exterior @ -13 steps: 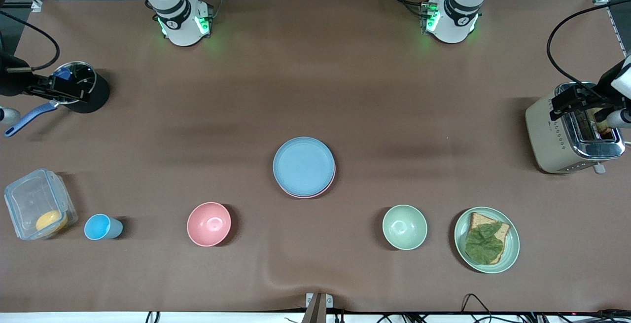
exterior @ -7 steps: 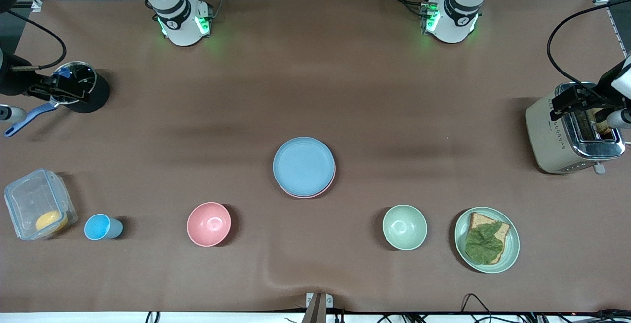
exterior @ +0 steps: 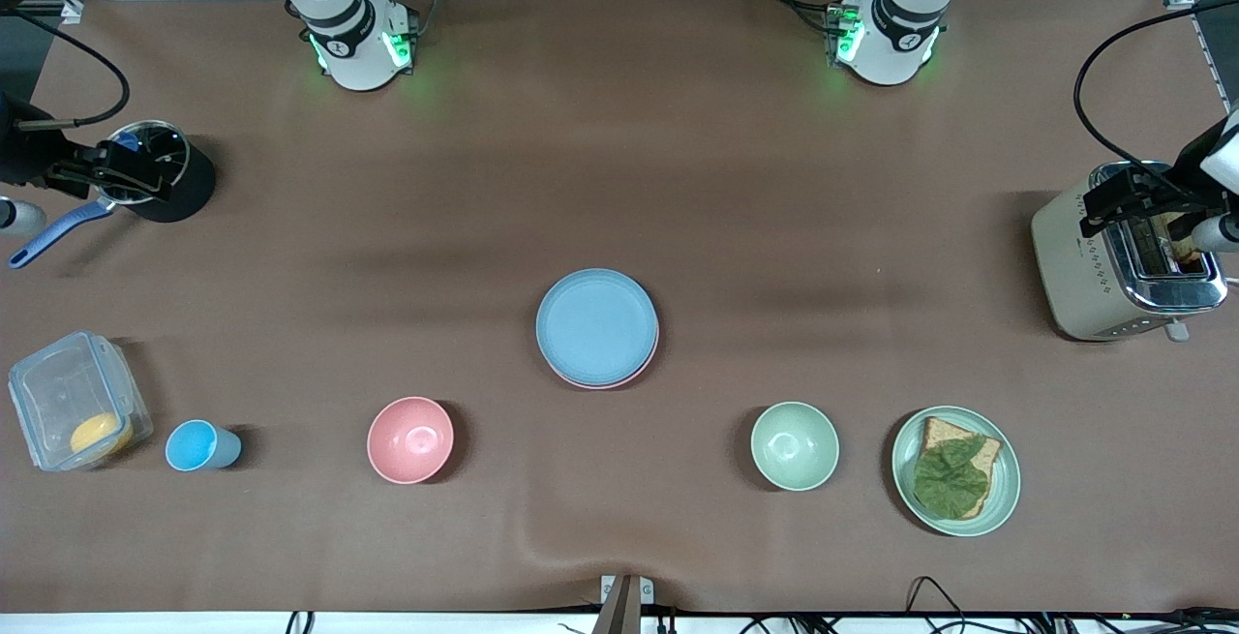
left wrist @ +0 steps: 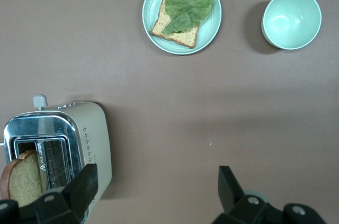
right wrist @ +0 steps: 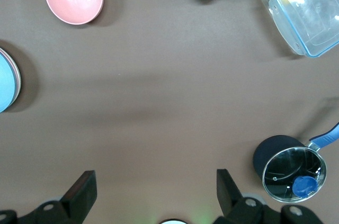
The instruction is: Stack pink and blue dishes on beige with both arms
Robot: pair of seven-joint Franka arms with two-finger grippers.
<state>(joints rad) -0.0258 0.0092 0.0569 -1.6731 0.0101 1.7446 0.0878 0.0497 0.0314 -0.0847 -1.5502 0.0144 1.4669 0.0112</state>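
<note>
In the middle of the table a light blue plate (exterior: 597,326) tops a stack. A pale pink plate's rim (exterior: 647,367) peeks out under it. No beige plate shows; whatever lies lower in the stack is hidden. The right wrist view catches the blue plate's edge (right wrist: 5,83). My right gripper (exterior: 121,174) hangs open and empty over the lidded pot at the right arm's end; its wrist view shows the right gripper (right wrist: 154,176) above bare table. My left gripper (exterior: 1128,196) hangs open and empty over the toaster; its wrist view shows the left gripper (left wrist: 157,173) beside the toaster.
A pink bowl (exterior: 410,439), blue cup (exterior: 198,446) and clear container (exterior: 77,413) line the camera side toward the right arm's end. A green bowl (exterior: 795,445) and green plate (exterior: 1007,498) with bread sit toward the left arm's end. Toaster (exterior: 1094,276) and pot (exterior: 165,184) stand at the ends.
The right arm has drifted slightly toward the table's end by the pot. The left arm and the plate stack have not moved.
</note>
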